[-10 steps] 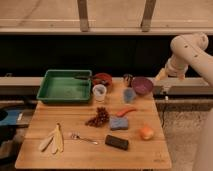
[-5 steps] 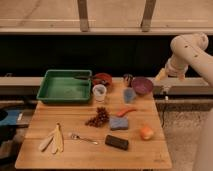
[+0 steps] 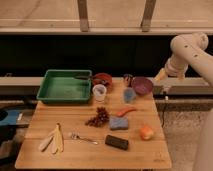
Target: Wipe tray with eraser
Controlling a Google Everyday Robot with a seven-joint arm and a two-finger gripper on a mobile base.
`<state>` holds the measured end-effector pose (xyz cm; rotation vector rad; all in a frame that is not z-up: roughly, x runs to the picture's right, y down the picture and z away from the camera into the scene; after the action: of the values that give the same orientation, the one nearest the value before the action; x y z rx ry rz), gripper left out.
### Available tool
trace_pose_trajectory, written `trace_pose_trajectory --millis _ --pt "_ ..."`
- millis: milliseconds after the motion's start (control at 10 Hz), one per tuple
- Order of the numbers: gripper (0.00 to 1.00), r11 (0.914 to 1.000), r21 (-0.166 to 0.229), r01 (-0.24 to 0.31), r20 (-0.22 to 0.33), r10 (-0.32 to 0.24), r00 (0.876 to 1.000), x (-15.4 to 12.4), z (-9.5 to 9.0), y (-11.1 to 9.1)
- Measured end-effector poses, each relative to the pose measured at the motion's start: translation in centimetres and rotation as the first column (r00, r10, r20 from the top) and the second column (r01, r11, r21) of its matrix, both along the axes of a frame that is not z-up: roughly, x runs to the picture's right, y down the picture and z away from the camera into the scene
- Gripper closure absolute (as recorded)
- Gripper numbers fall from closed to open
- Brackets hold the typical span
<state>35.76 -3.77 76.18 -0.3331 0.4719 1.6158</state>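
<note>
Your eraser [image 3: 116,142] lies flat near the front edge of the table [image 3: 75,120], low in the middle of the frame. Its long axis runs left to right, the right end slightly lower. The tray [image 3: 64,87] sits at the upper left, well apart from it. The tool [image 3: 165,86] hangs just past the table's right edge; it is open.

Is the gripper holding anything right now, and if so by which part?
Nothing visible. The gripper hangs off the right edge of the table; the eraser lies untouched near its front.

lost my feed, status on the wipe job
Claw past right edge of table, near purple bowl. Eraser untouched, front of table. Tray back left. Orange fruit and blue pad between claw and eraser.
</note>
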Motion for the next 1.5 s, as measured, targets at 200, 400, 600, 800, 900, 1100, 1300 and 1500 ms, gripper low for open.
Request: trace_pose_trajectory --millis 200,400,600,800,900,1100,1300,1500 --pt "0.2 0.9989 -0.016 0.045 0.072 -0.044 0.996 -3.0 -0.7 1.2" --pt "0.2 0.9935 -0.032 0.109 0.179 -0.101 0.979 -7.2 -1.9 3.3" --pt "0.2 0.9817 -0.041 0.186 0.284 -0.167 0.944 -11.7 -3.0 5.3" --pt "0.2 0.9614 -0.041 0.272 0.359 -0.24 0.902 -14.6 -4.5 7.6" --pt "0.2 0.955 -0.04 0.294 0.377 -0.258 0.89 -15.4 -4.8 8.2" --pt "0.2 0.9546 -0.04 0.295 0.379 -0.259 0.888 -15.4 -4.9 8.3" --pt "0.2 0.9541 -0.036 0.297 0.382 -0.262 0.886 -15.5 -4.9 8.2" --pt "0.2 0.9398 -0.043 0.339 0.405 -0.294 0.866 -16.4 -4.8 9.1"
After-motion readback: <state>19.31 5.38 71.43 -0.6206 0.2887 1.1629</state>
